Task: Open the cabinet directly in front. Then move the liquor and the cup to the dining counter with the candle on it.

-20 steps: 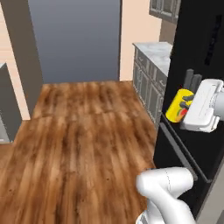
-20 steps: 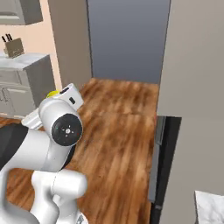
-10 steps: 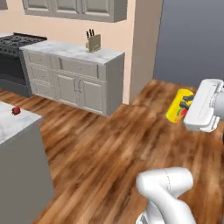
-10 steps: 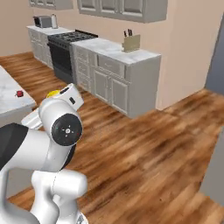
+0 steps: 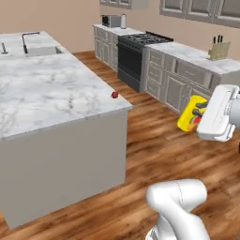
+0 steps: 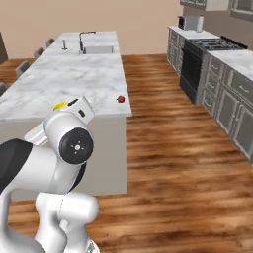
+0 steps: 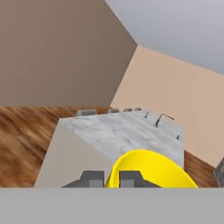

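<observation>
Fingers [image 7: 110,179] closed on the cup [image 7: 148,169], low in the hand view: one dark tip left of the yellow rim, the other in front of it, the cup rising between and to the right. In the left base view, at mid right, cup [image 5: 191,114] clamped at the end of the white hand, tilted, red-orange mark on its side, above the wooden floor [image 5: 154,150]. In the right base view, a sliver of yellow [image 6: 60,105] just behind the arm's joint at left. Dining desk [image 5: 51,89] fills the left side, marble-topped, well apart from the cup; small red thing [image 5: 115,94] near its right edge, sink [image 5: 41,50] and dark faucet [image 5: 29,36] toward upper left. Stove [image 5: 137,58] and grey drawer units [image 5: 183,84] along the wall, upper right.
</observation>
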You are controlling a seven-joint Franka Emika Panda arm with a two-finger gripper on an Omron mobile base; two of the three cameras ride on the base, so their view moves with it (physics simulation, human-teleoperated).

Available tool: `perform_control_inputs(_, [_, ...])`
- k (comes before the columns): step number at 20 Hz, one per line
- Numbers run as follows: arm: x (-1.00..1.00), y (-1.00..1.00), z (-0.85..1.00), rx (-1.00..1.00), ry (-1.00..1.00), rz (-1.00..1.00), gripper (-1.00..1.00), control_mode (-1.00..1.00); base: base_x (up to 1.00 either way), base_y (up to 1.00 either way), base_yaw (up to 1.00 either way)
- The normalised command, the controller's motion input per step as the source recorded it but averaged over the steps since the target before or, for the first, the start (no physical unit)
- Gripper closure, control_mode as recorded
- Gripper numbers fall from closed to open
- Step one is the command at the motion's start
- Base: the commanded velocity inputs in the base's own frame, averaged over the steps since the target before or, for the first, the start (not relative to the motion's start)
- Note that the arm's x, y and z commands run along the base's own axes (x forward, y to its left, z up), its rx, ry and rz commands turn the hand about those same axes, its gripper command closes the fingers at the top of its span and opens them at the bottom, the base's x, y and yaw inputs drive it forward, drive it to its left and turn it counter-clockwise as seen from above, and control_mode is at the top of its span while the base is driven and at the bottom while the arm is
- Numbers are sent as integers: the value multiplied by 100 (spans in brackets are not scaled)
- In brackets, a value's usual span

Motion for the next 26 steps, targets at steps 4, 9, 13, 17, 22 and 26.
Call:
perform_control_inputs(4, [0,0,0,0,0,0,100,100,3,14,40])
perform_control_inputs(9, [0,0,0,0,0,0,100,100,2,63,6])
perform_control_inputs(13, [0,0,0,0,0,0,100,100,0,100,11])
perform_control_inputs(17, [0,0,0,0,0,0,100,100,0,100,11])
perform_control_inputs(22, [0,0,0,0,0,0,100,100,0,100,10])
perform_control_inputs(26, [0,0,0,0,0,0,100,100,0,100,10])
